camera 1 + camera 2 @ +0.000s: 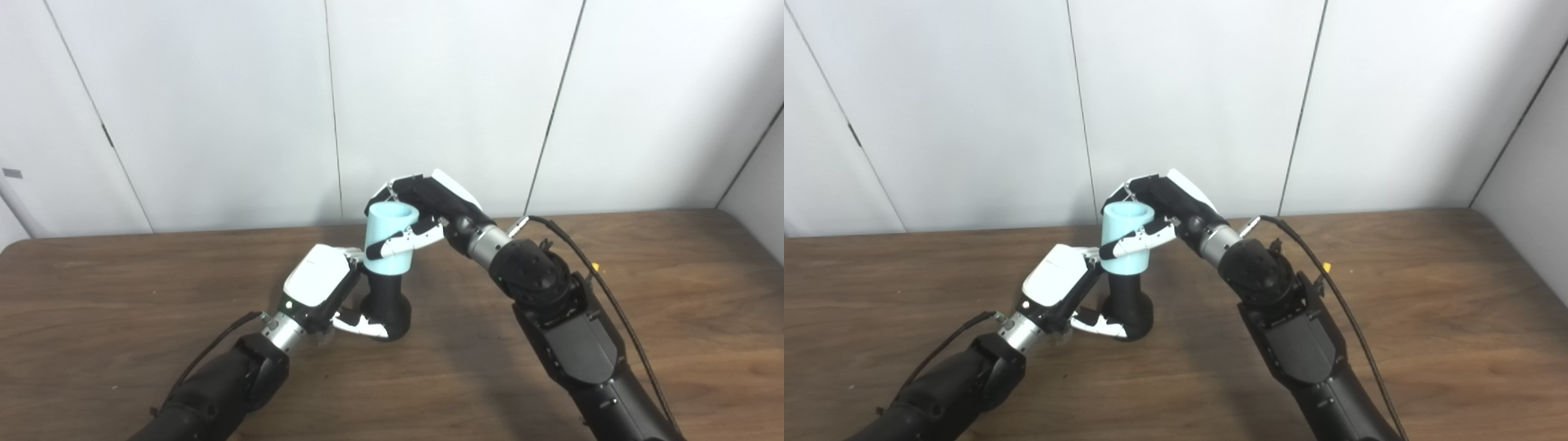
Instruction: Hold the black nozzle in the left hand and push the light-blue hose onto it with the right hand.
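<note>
In the left eye view I see the black nozzle (384, 306) standing upright on the tabletop (674, 294), about midway between the left and right edges and nearer the back edge than the front. My left hand (324, 288) is wrapped around it from the left, thumb low across the flared base and fingers behind the neck, so it is holding the nozzle. The light-blue hose (389, 239) sits upright on top of the nozzle, its lower end over the black neck and its open mouth facing up. My right hand (429, 211) grips the hose from the right and behind, one finger crossing its front and the rest curled round the far side. A black cable (588, 269) runs along the right forearm. In the right eye view the same stack shows a little left of centre: the nozzle (1128, 309) on the wood, the hose (1126, 242) capping it, the left hand (1059, 285) closed on the nozzle, the right hand (1170, 208) closed on the hose. I cannot tell how far down the neck the hose reaches. White wall panels (1182, 92) rise behind the back edge.
</note>
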### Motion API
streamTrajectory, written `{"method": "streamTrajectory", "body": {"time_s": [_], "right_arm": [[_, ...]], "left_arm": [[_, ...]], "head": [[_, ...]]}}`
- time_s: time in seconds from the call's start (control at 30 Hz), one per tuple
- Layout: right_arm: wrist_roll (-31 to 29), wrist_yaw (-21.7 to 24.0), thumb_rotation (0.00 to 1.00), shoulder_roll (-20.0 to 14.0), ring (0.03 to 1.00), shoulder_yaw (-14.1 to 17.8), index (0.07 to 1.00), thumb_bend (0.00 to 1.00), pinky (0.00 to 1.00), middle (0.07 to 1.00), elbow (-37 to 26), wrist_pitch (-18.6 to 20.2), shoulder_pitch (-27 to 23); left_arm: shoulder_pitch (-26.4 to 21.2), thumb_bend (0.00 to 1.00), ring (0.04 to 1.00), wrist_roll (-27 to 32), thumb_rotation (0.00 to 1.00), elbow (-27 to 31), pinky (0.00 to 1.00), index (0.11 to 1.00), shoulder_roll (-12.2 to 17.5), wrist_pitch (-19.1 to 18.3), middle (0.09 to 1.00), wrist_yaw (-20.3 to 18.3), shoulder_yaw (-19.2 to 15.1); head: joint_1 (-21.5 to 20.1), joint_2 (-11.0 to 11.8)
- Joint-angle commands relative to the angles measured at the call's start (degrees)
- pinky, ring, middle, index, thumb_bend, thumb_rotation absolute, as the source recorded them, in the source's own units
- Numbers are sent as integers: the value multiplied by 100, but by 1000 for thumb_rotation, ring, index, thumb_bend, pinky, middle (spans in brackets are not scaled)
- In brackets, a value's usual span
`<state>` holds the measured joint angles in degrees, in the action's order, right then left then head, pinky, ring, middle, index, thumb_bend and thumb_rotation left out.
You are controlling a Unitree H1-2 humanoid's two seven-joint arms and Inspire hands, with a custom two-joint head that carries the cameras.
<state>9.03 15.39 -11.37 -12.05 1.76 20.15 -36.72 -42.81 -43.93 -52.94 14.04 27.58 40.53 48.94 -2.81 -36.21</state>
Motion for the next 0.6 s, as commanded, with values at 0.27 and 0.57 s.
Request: {"method": "streamTrajectory", "body": {"time_s": [0.27,0.57], "right_arm": [[48,244,0,-230,449,-17,491,504,370,486,-467,-381,-214],[36,501,0,-327,442,-196,507,503,368,482,-501,-699,-102]], "left_arm": [[1144,527,565,-263,0,-360,473,480,-267,-69,483,-446,323],[1139,524,568,-248,0,-311,477,463,-264,-71,513,-466,273]], "head": [[34,-86],[52,-156]]}}
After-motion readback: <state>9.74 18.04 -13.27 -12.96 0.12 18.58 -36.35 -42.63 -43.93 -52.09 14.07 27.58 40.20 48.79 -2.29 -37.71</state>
